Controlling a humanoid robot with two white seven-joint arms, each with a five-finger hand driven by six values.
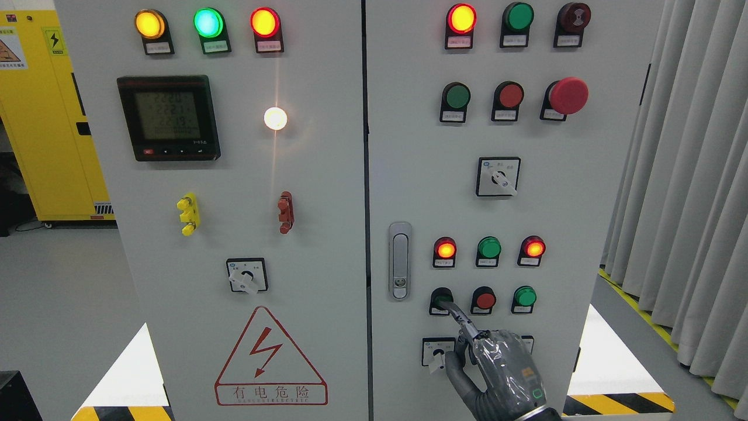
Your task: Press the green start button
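The green start button (439, 298) sits at the left of the bottom button row on the right cabinet door (584, 175). My right hand (470, 342), in a dark grey glove, comes up from the bottom edge. Its index finger (459, 316) is stretched out, with the tip touching the green button and partly covering it. The other fingers are curled in and hold nothing. The left arm does not show.
Beside the green button are a red button (484, 300) and another green button (525, 296). A rotary switch (437, 352) sits just left of my hand, a door latch (400, 260) further left. Grey curtains (689, 175) hang at the right.
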